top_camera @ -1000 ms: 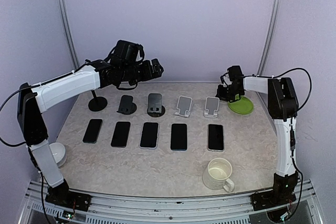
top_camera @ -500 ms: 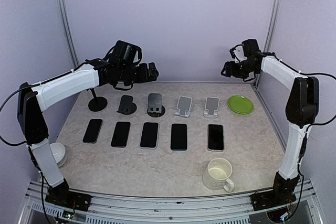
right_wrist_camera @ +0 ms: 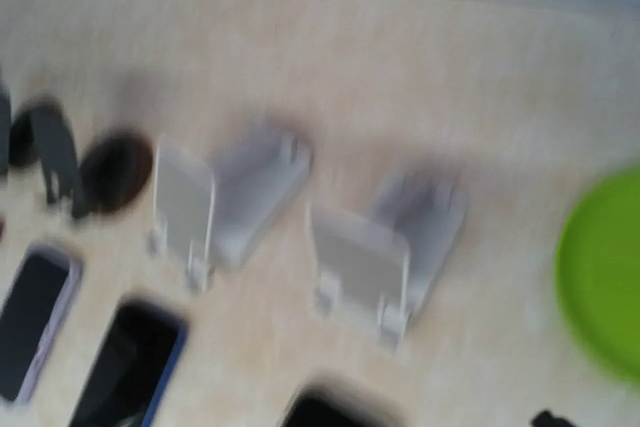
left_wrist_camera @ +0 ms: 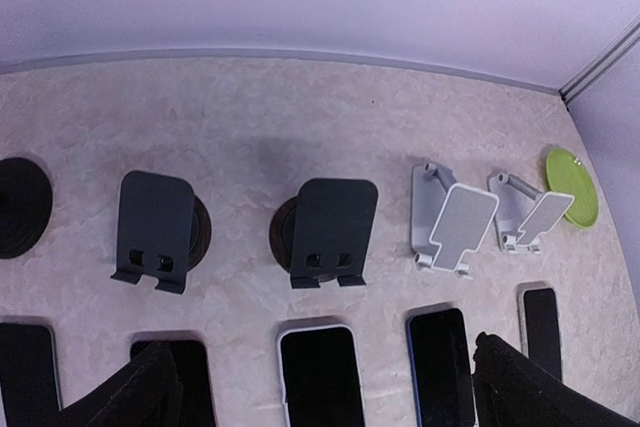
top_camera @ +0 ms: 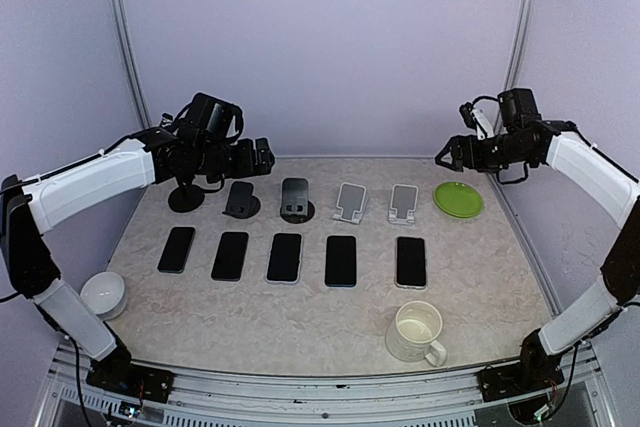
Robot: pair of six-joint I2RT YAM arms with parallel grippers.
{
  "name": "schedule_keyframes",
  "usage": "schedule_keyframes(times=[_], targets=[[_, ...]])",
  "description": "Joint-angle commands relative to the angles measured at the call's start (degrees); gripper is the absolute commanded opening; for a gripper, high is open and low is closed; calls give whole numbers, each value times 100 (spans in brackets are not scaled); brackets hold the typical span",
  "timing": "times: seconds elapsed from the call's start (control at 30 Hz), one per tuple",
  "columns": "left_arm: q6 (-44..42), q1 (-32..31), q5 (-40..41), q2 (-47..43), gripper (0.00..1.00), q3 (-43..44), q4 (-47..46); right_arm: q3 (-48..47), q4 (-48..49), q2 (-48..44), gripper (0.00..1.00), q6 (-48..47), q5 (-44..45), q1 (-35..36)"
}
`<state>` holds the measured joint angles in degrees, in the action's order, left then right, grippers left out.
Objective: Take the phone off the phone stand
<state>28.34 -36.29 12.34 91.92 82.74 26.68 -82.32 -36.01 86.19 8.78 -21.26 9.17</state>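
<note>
Several dark phones lie flat in a row on the table. Behind them stand two black phone stands and two white ones, all with nothing on them. My left gripper hovers above the leftmost black stand, open, its fingers wide apart over the phones. My right gripper hangs in the air above the green plate, open and holding nothing. The right wrist view is blurred; it shows the white stands and only one fingertip.
A cream mug sits near the front right. A white bowl is at the front left beside the left arm. A round black base stands left of the stands. The plate lies at the back right.
My right gripper has lifted off the green plate, swung up and to the right, and opened. The left gripper has drawn back to the left and come lower.
</note>
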Motion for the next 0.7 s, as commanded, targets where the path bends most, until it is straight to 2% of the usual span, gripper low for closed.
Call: schedule_keyframes(times=[0.0, 0.37, 0.67], targets=[[287, 40, 121, -508, 99, -636, 20, 954, 338, -746, 93, 30, -392, -39], [842, -38, 313, -1379, 99, -2524, -452, 3188, 1254, -1836, 94, 298, -585, -38], [1138, -289, 511, -1640, 99, -3198, -874, 3679, 1523, -2180, 94, 403, -467, -39]])
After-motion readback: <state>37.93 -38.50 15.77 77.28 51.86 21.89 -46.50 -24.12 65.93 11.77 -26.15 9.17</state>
